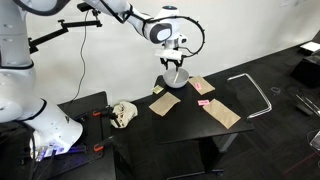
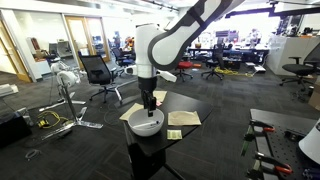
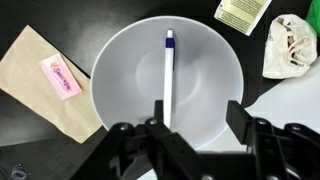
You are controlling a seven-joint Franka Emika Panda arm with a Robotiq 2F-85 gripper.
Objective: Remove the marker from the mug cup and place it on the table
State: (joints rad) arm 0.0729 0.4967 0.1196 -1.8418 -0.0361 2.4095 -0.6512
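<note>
Hovering straight above a white bowl (image 3: 125, 85), not a mug, with the pincer (image 3: 197, 118) spread wide and holding nothing. Lined up that way, seemingly, to straddle the marker (image 3: 169, 80), lying flat on the bowl's floor below and just ahead of the fingertips, barrel crosswise to the closing line yet nearer one finger than centred. Probably calls for a small sideways shift before descending.

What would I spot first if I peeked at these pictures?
A big white bowl fills the middle of the wrist view, with a white marker lying inside it. The robot's hand hangs open right above the bowl. Beside it on the black table lies a brown paper napkin with a small pink packet on it.
</note>
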